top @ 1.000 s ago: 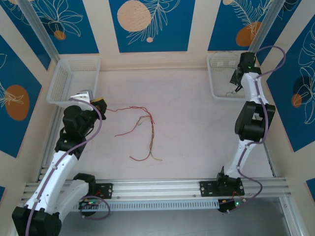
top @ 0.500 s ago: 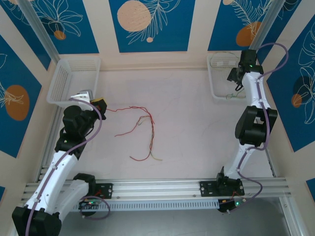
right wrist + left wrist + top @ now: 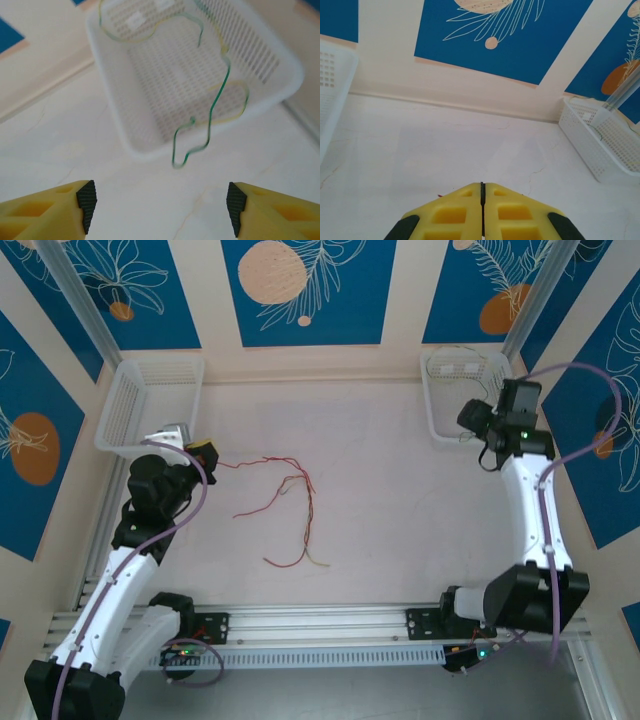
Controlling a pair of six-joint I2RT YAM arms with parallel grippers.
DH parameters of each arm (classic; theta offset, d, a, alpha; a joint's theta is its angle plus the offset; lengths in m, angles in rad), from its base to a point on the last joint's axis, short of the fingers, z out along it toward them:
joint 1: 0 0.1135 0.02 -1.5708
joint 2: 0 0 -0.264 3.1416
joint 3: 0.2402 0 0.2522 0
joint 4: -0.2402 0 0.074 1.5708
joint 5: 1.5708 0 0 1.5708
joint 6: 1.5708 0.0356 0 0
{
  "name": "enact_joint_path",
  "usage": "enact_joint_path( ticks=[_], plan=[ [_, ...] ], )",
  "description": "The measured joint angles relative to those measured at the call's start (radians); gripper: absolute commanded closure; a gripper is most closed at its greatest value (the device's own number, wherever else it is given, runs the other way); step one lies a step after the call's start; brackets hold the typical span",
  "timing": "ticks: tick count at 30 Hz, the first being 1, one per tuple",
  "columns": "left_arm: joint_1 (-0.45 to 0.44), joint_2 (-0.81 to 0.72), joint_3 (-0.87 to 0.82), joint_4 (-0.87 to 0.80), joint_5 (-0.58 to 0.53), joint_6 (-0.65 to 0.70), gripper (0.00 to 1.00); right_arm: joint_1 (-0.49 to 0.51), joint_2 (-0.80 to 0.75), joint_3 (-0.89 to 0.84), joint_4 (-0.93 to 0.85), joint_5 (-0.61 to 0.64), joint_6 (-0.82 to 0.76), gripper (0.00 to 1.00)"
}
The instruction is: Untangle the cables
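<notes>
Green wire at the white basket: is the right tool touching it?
Apart. The right wrist view shows the open right tool with bare table between it and the green wire.

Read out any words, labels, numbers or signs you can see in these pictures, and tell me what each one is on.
No text can be read anywhere.
Two small white patches inside the white basket may be labels, but they are too blurred to read.
The blue wall panels carry only leaf and circle drawings, with no letters or numbers.
</notes>
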Motion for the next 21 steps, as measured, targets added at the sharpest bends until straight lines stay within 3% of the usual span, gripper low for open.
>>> enact_joint_path(
  ticks=[8,12,15,21],
  plan=[
    [0.0,0.069,0.113,0.029,0.08,-0.069,1.0,0.295,-0.337,-0.375,0.293,-0.036,-0.028,0.29],
    [0.0,0.117,0.217,0.031,0.063,-0.055,1.0,0.391,-0.41,-0.51,0.448,-0.003,-0.06,0.31],
    [0.0,0.175,0.348,0.007,-0.024,0.02,1.0,0.462,-0.418,-0.634,0.584,0.01,-0.079,0.32],
    [0.004,0.272,0.48,0.031,-0.362,0.221,1.0,0.674,-0.379,-0.839,0.811,0.031,-0.16,0.3]
  ],
)
